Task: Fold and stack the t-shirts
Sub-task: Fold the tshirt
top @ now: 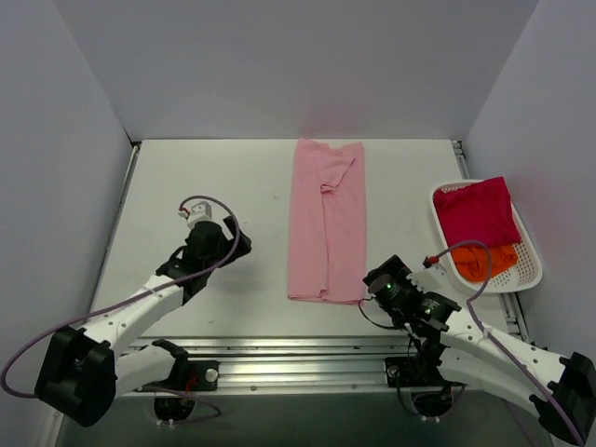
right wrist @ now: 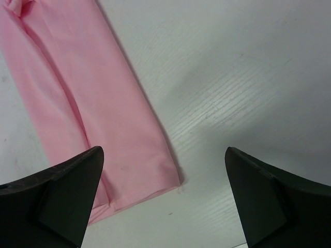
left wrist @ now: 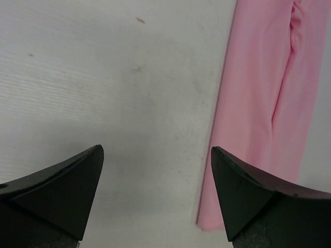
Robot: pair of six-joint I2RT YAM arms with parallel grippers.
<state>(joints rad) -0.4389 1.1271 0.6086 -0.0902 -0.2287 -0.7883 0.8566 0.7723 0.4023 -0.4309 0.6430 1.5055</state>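
L gripper is spread wide w/ nothing btwn the fingers, hovering over bare table to the left of the light pink t-shirt and apart from it. In its wrist view the shirt's left edge runs down to just beside the right-hand fingertip.

R gripper is also spread and empty, above the table just beside the shirt's near right corner. That corner shows btwn its fingers in the wrist view; no contact seen.

Pink shirt lies flat mid-table, folded lengthwise into a long narrow strip running from the far edge toward the arms, w/ a small bunched crease near the far end.

Well apart, on the table's right side, sits a white slotted basket. Inside it: magenta-red t-shirt in the far part, orange t-shirt in the near part, partly under the red one.
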